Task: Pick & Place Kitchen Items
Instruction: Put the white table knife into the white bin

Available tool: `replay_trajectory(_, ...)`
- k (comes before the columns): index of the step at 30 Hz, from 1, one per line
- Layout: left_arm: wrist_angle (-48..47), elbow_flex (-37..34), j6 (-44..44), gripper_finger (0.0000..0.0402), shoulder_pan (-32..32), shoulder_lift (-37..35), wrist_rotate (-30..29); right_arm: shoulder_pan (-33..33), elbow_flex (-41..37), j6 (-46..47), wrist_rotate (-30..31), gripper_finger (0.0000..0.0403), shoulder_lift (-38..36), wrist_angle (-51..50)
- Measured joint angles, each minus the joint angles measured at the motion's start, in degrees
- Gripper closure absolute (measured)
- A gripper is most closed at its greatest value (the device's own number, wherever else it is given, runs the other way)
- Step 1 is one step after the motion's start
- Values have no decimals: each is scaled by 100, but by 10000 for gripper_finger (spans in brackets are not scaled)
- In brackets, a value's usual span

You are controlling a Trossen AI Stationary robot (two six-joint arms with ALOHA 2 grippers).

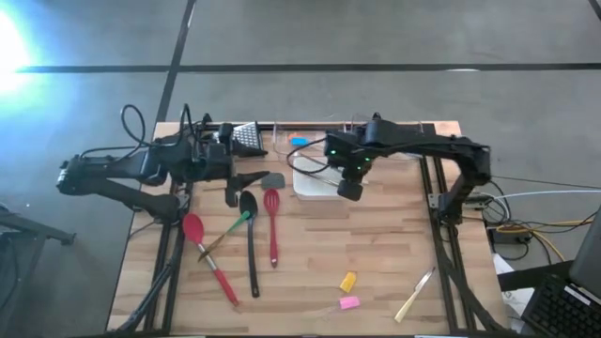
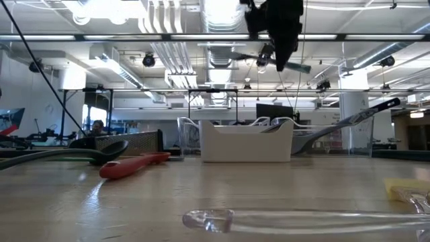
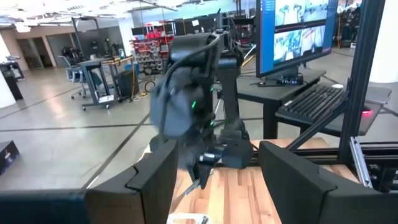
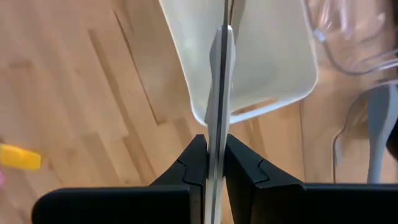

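Right gripper (image 4: 211, 165) hangs over the white tray (image 4: 261, 74), fingers pinching a thin grey utensil handle (image 4: 219, 81) that lies about level above it. This looks like the placing step: lower, then release. Left gripper (image 3: 214, 180) waits, fingers spread, near the grater (image 1: 247, 137).

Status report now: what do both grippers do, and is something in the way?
Right gripper shut on thin grey utensil, above white tray. Left gripper open, empty, at table's rear left. Nothing blocking.
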Motion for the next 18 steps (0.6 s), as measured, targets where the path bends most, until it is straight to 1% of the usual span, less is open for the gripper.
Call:
replay_trajectory(7, -4, 0, 0, 172, 0, 157, 0, -298, 465, -230, -611, 379, 855, -681)
replay_trajectory(11, -7, 0, 0, 172, 0, 263, 0, -358, 763, -316, -728, 379, 1237, -1011)
replay_trajectory(15, -4, 0, 0, 172, 0, 354, 0, -381, 1044, -389, -750, 379, 1573, -1015)
replay_trajectory(18, -3, 0, 0, 172, -1, 438, 0, -419, 1151, -431, -1022, 379, 1713, -1013)
